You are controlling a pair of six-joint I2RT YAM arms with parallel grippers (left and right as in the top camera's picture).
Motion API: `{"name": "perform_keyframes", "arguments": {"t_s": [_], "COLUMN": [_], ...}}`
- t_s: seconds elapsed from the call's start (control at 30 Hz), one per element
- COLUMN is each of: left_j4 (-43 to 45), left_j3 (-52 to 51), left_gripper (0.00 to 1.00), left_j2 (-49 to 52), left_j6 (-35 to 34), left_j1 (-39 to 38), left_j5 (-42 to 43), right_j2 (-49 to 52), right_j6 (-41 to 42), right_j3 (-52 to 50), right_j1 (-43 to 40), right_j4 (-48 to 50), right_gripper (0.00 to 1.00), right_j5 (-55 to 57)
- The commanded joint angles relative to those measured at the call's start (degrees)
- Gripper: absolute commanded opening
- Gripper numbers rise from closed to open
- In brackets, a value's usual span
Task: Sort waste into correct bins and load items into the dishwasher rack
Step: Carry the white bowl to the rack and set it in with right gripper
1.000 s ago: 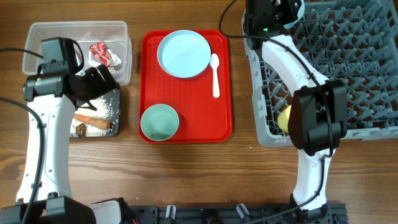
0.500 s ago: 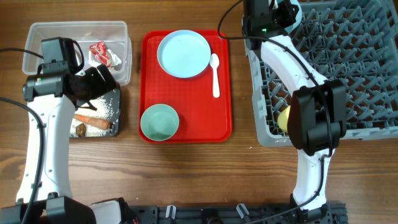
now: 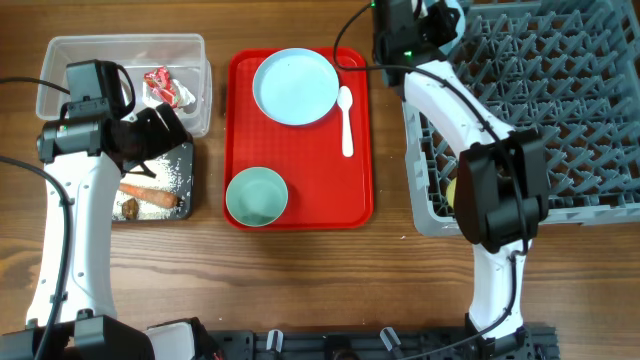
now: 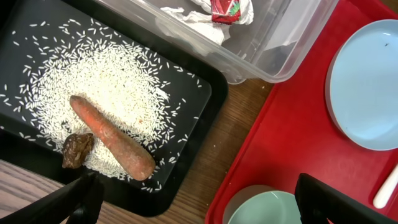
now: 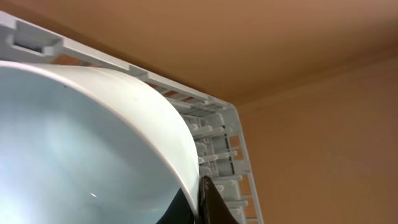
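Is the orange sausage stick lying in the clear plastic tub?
No, the orange stick lies on rice grains in the black tub.

The right arm's wrist (image 3: 405, 28) moves left from over the far left corner of the dishwasher rack (image 3: 412, 150). It now hangs over the rack's left rim. The right gripper (image 5: 200, 202) carries the pale bowl (image 5: 81, 143) it pinches by the rim. The forearm leans further left, and the elbow over the rack's near left corner edges left slightly.
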Motion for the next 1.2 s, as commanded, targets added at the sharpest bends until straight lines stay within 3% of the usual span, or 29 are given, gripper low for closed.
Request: {"name": "perform_keyframes", "arguments": {"t_s": [0.0,0.3,1.03,1.17], "left_j4": [0.2,0.2,0.2,0.2], "left_j3": [1.0,1.0,1.0,1.0], "left_gripper": [1.00,1.00,1.00,1.00], "left_j2": [0.4,0.4,0.4,0.4], "left_j6": [0.1,0.1,0.1,0.1], "left_j1": [0.2,0.2,0.2,0.2], "left_j5": [0.5,0.5,0.5,0.5], "right_j2": [1.1,1.1,4.7,4.7], "right_j6": [0.9,-2.1,-5.2,-5.1], "right_j3": [0.2,0.2,0.2,0.2], "right_j1": [-1.0,-2.9,-1.4,-0.2], "right_j4": [0.6,8.1,3.6,3.6], "right_gripper": [0.04,0.04,0.04,0.11], "right_j5": [1.2,5.0,3.2,3.1]}}
